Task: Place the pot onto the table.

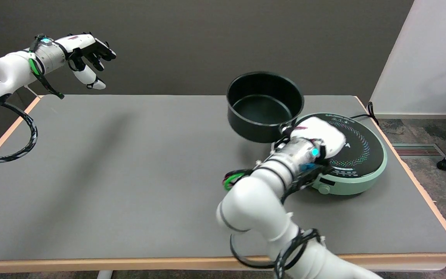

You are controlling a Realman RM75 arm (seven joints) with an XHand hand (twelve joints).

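Note:
A black, empty pot [265,105] hangs in the air above the grey table [130,162], just left of the round green cooker [356,162]. My right hand [316,137] grips the pot by its handle, which the hand hides. The pot's base is off the table and casts a shadow below it. The hand itself hovers over the cooker's left edge, with the white forearm running down and to the left.
The cooker stands near the table's right edge, its cable [368,110] trailing off the far right corner. The idle left hand [87,50] hangs in the air at the upper left. The glass lid seen earlier is hidden behind the pot.

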